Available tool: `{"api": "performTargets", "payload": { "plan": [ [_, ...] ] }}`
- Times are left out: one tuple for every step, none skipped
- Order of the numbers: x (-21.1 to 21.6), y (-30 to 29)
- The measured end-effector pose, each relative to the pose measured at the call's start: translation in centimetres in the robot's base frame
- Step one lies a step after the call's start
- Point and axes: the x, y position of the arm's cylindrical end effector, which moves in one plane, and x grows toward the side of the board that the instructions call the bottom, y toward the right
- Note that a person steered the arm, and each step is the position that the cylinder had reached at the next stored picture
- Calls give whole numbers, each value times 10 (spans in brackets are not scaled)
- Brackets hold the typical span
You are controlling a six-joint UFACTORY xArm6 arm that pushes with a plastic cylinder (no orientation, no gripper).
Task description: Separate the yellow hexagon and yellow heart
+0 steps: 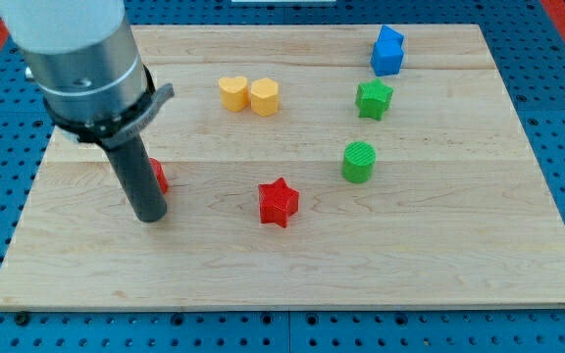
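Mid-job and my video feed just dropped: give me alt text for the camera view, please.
The yellow heart and yellow hexagon sit touching near the board's top, while my tip rests far off at lower left, beside a partly hidden red block. A red star lies centre-bottom; green and blue blocks stand right.

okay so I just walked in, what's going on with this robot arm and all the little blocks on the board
A robot arm with a dark rod is working on a wooden board scattered with blocks. My tip rests near the view's left, right beside a partly hidden red block. The yellow heart and yellow hexagon sit side by side, touching, near the view's top, well away from my tip, so they are not yet separated. A red star, green cylinder, green star and blue block lie untouched elsewhere.
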Motion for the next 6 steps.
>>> {"api": "performTargets", "payload": {
  "plan": [
    [-34,71],
    [-79,115],
    [-118,116],
    [-144,155],
    [-194,151],
    [-240,86]
  ]
}}
